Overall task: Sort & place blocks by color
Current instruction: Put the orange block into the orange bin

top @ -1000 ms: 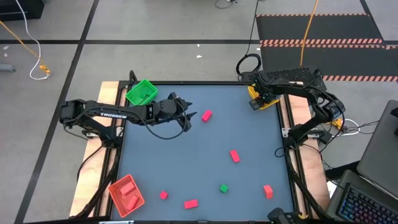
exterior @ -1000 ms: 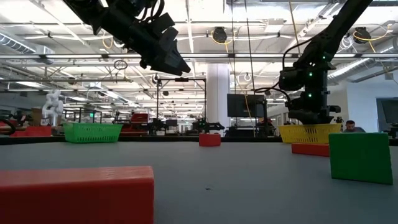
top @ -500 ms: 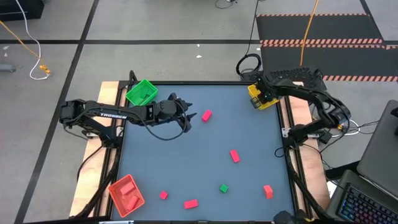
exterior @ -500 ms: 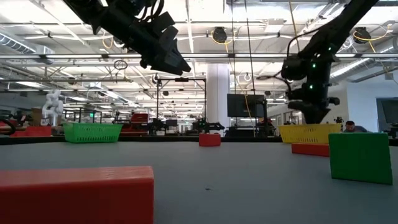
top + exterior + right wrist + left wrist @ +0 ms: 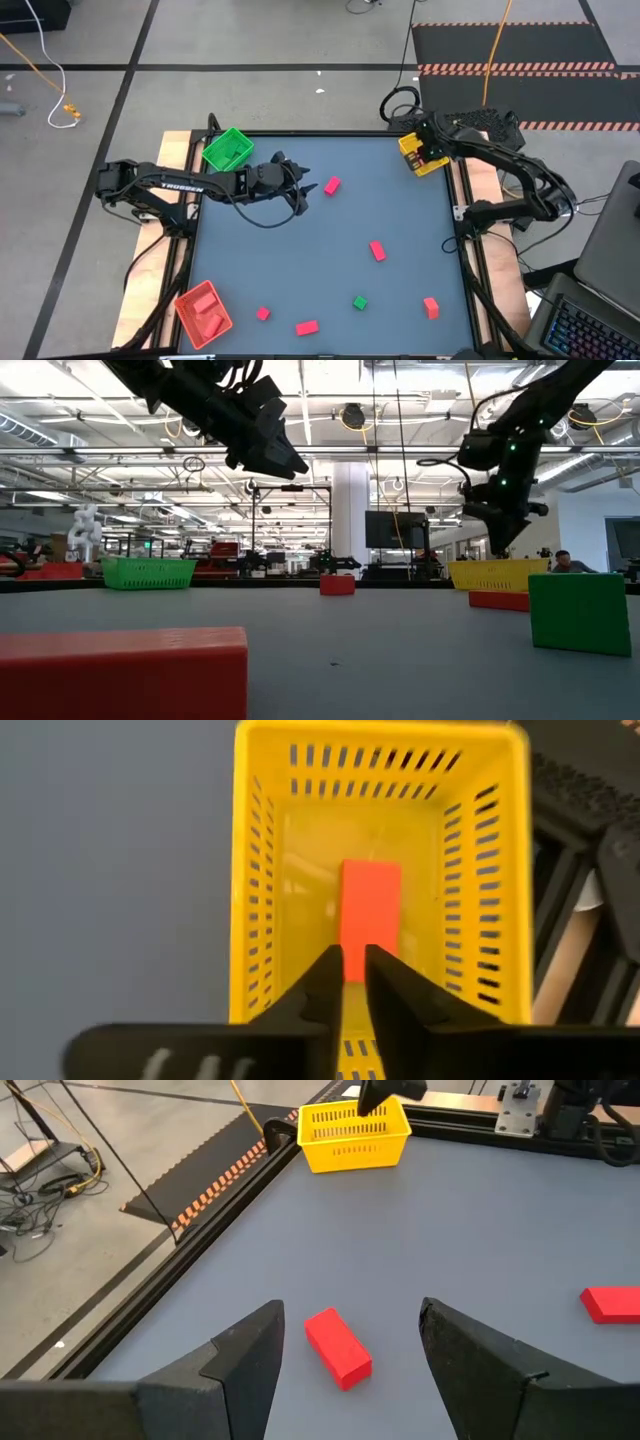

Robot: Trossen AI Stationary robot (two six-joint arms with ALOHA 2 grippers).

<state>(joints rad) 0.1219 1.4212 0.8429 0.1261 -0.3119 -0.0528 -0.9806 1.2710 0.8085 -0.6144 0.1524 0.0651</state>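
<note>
My left gripper (image 5: 308, 186) hovers open above the table, its fingers (image 5: 255, 1350) standing on either side of a pink-red block (image 5: 338, 1347) that lies flat on the table below without touching it. My right gripper (image 5: 355, 970) hangs shut above the yellow tray (image 5: 420, 157) at the far right corner, pointing steeply down. An orange block (image 5: 370, 910) lies on the tray's floor beneath it, apart from the fingers. Several more red blocks (image 5: 377, 250) and a green block (image 5: 360, 302) lie spread over the near half of the table.
A green tray (image 5: 228, 149) stands at the far left corner. A red tray (image 5: 204, 312) with red blocks inside sits at the near left corner. A laptop (image 5: 600, 320) is beyond the table's right edge. The table's middle is bare grey surface.
My right gripper has risen out of the yellow tray and now hangs above it. The orange block stays on the tray's floor.
</note>
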